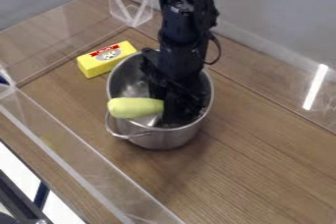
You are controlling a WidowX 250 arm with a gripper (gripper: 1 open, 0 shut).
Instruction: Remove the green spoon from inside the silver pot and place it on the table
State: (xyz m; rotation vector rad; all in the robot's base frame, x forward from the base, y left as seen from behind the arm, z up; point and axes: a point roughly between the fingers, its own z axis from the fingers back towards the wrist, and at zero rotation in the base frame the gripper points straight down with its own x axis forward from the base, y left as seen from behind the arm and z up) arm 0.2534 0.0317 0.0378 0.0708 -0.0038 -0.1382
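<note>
The silver pot (164,130) stands near the middle of the brown table (250,164). The green spoon (134,107) shows as a thick yellow-green handle sticking out over the pot's left rim; its far end is hidden behind the arm. My black gripper (168,98) reaches straight down into the pot at the spoon's inner end. Its fingertips are hidden by its own body and the pot wall, so the grip itself does not show; the jaws look shut where the spoon's inner end goes.
A yellow rectangular block with a red mark (105,59) lies on the table left of the pot. Clear plastic walls (59,144) edge the tabletop on the front and sides. A clear stand (132,10) is at the back.
</note>
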